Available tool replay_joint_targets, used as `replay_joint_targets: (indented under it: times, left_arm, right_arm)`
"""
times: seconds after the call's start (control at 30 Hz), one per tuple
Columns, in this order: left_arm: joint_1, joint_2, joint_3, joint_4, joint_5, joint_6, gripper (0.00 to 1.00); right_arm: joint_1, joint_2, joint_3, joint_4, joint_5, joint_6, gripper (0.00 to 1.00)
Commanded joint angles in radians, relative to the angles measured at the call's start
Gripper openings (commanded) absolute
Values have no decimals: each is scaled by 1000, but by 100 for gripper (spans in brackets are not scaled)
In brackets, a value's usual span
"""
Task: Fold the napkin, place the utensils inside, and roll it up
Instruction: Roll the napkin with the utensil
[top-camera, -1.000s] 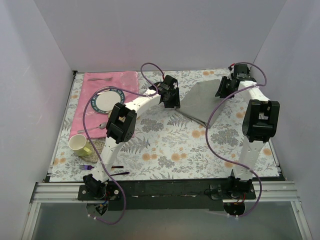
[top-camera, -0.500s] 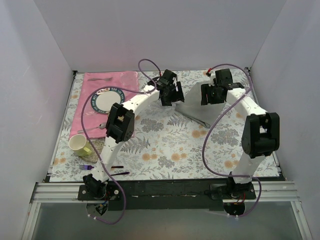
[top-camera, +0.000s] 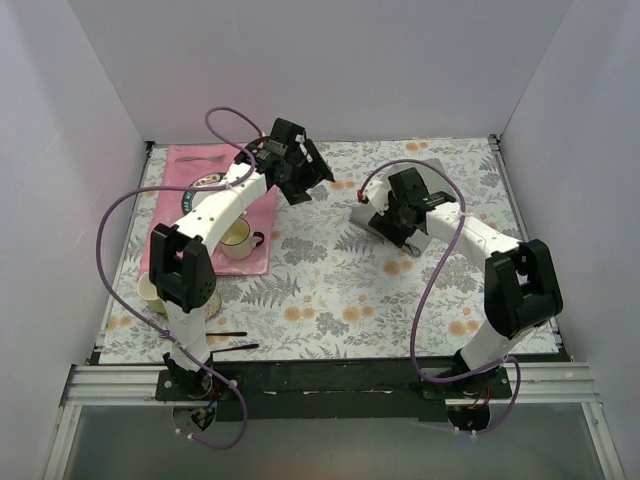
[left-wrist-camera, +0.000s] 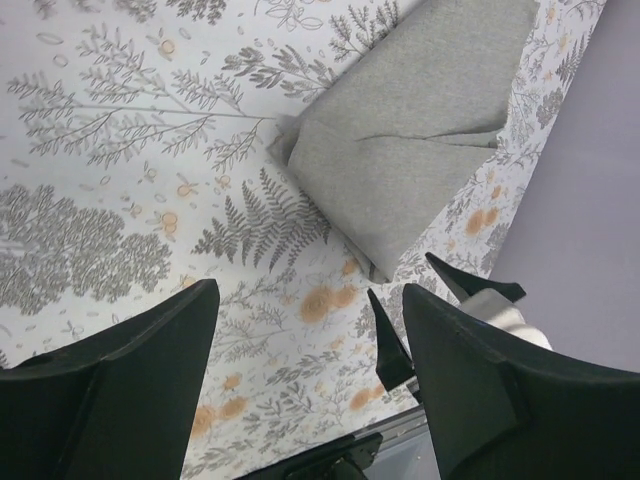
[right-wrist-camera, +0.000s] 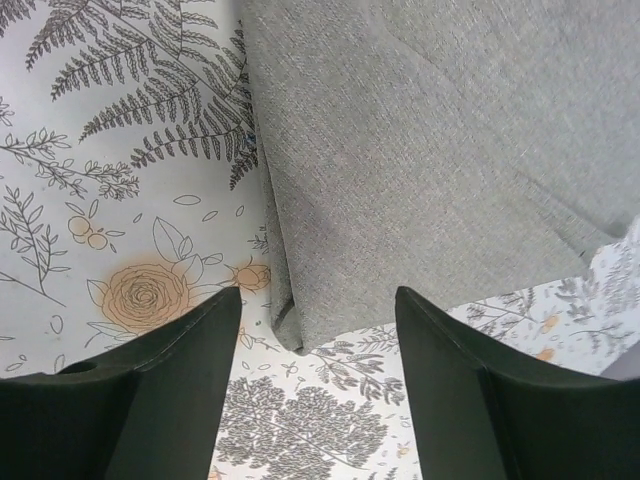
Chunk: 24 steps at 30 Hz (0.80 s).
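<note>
At one o'clock from the middle of the table (top-camera: 330, 290) lies one folded grey napkin (left-wrist-camera: 410, 130). Two grippers are empty, fingers spread: the left gripper (left-wrist-camera: 310, 300) at its nine o'clock, the right gripper (right-wrist-camera: 318, 300) above its corner.

Top view: napkin (top-camera: 372, 224) mostly hid under right arm (top-camera: 465, 235); plate (top-camera: 207, 183) & cup (top-camera: 240, 238) partly behind left arm (top-camera: 215, 205). Right wrist: napkin cut off at top & right edges. Near front edge, thin black utensil (top-camera: 235, 348) too small to ID.
</note>
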Motion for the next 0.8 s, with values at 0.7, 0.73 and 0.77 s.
replay_joint_targets:
  times: [0.7,0.73,0.77]
  left_arm:
    - [25,-213,-324,63,76,-125,70]
    - [25,-216,-327,64,75,-125,70]
    - [25,-217,-327,66,72,-127,70]
  right_arm:
    - [119,71,-164,262,270,-125,50]
    - [120,77,-163,263,269,-122,49]
    - [122,78,-161,266,267,-117,48]
